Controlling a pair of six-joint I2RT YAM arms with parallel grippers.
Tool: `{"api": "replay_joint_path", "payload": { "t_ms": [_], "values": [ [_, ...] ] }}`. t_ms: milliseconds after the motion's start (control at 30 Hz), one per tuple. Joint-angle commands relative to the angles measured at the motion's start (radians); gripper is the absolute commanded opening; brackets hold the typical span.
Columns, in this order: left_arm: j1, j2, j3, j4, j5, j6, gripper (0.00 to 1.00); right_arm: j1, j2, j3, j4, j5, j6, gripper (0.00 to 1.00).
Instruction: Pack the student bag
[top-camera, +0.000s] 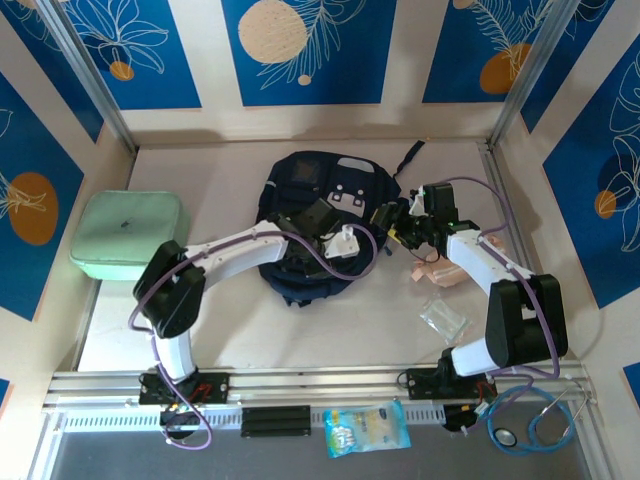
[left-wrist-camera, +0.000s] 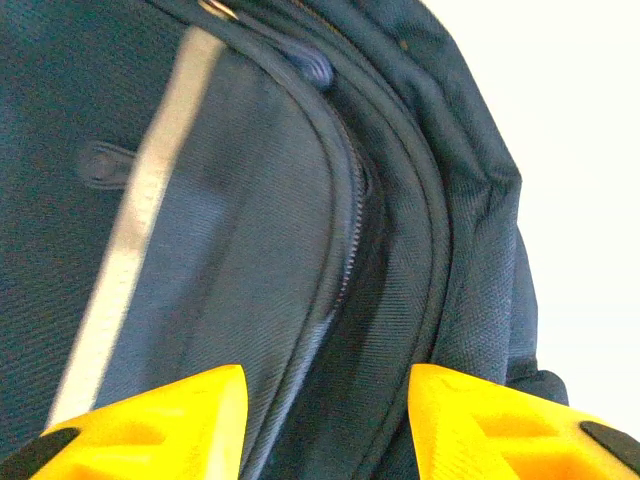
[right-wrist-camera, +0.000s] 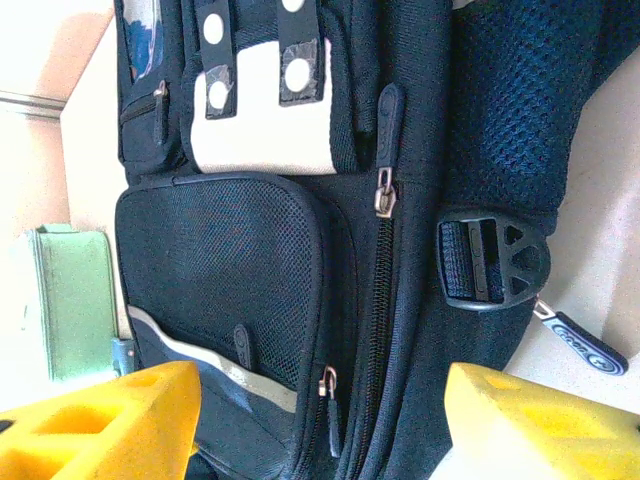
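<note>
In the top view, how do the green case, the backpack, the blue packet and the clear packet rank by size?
1. backpack
2. green case
3. blue packet
4. clear packet

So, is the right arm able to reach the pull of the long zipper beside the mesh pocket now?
Probably yes. The right arm faces the bag with its jaws open, and the zipper pull lies straight ahead between them, with nothing lying over it.
</note>
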Motion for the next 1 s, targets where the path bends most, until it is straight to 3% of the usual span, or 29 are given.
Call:
{"api": "replay_joint_path", "payload": {
  "t_ms": [0, 367, 600, 967],
  "values": [
    [0.005, 0.042, 0.040, -0.039, -0.042, 0.052, 0.44, -0.013, -0.020, -0.008, 0.001, -0.029, 0.011, 0.66],
    [0.005, 0.107, 0.071, 0.066, -0.177, 0.131, 0.28, -0.018, -0.023, -0.020, -0.002, -0.030, 0.021, 0.66],
    [0.005, 0.087, 0.086, 0.046, -0.156, 0.110, 0.00, -0.032, -0.007, -0.014, 0.027, -0.048, 0.029, 0.66],
    [0.010, -0.128, -0.045, 0.142, -0.103, -0.007, 0.00, -0.043, 0.179, 0.159, 0.087, -0.152, -0.016, 0.63]
  ]
}}
